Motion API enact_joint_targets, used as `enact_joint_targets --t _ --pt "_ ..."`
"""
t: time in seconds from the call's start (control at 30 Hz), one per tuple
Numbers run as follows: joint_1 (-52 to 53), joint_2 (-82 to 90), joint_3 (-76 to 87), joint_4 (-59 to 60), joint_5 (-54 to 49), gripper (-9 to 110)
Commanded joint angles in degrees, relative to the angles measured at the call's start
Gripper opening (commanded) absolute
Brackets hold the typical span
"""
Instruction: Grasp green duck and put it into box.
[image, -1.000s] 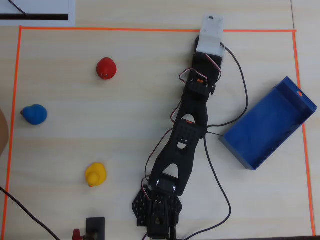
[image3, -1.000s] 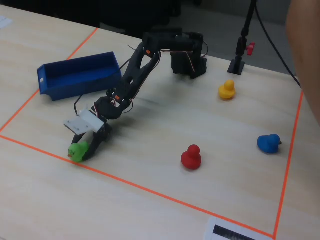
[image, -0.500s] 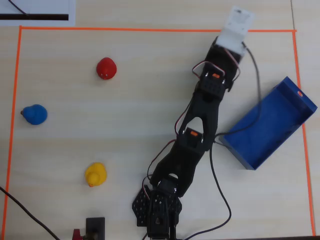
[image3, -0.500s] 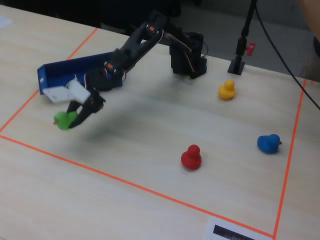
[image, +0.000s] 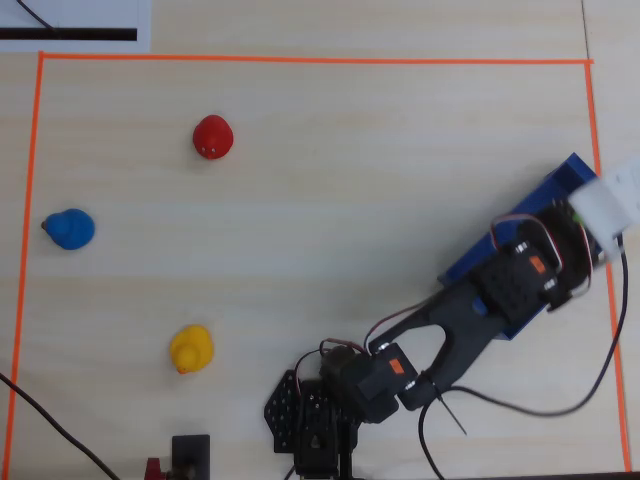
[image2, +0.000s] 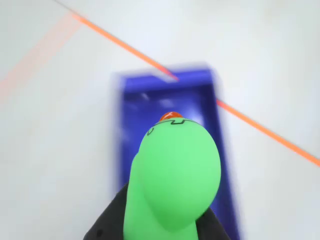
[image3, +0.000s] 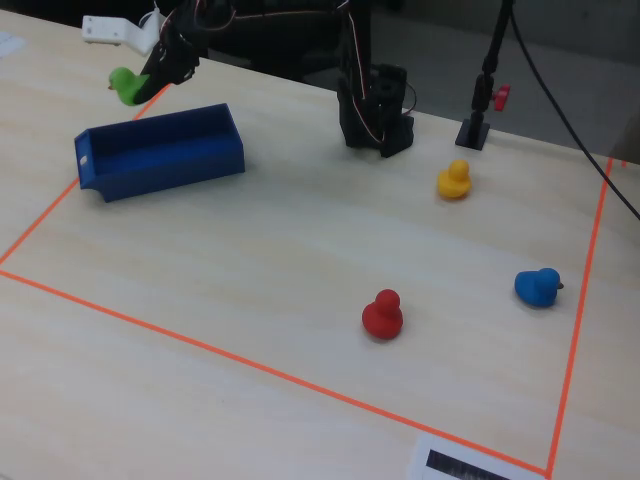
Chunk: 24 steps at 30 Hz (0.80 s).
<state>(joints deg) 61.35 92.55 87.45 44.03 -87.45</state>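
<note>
The jaws (image3: 140, 82) are clamped on the green duck (image3: 124, 84), which hangs in the air off the table (image3: 300, 250), so the carrying step is in hand and the release is what remains. In the wrist view the green duck (image2: 175, 175) fills the lower middle of the picture, head up with its orange beak at the top, and dark jaw material shows at either side of its base; the opening is only as wide as the duck's body. Past and below the duck lies the box (image2: 220, 150), blurred, its long axis running away from the jaws.

In the fixed view the box (image3: 160, 155) sits below the jaws and a little toward the camera, with the duck seeming to hang over or just behind the box's far wall; I cannot tell which from this angle. In the overhead view the arm covers most of the box (image: 560, 180), and only a sliver of green (image: 577, 214) shows at the jaws.

My judgement is that the next move calls for bringing the jaws squarely over the box's open floor, lowering somewhat, then opening them so the duck drops inside and does not bounce off a wall.

The other 3 ducks, red (image3: 382, 314), blue (image3: 536, 286) and yellow (image3: 454, 180), stand well apart from the jaws, across the table.
</note>
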Motion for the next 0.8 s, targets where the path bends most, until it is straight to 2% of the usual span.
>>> enact_joint_targets --t 0.0,0.2,0.77 --pt "4.1 3.3 7.1 -6.4 -3.0 0" --pt "3.2 -0.3 12.5 -13.1 -3.4 0" --pt "1.3 -18.9 6.2 -24.7 -7.2 0"
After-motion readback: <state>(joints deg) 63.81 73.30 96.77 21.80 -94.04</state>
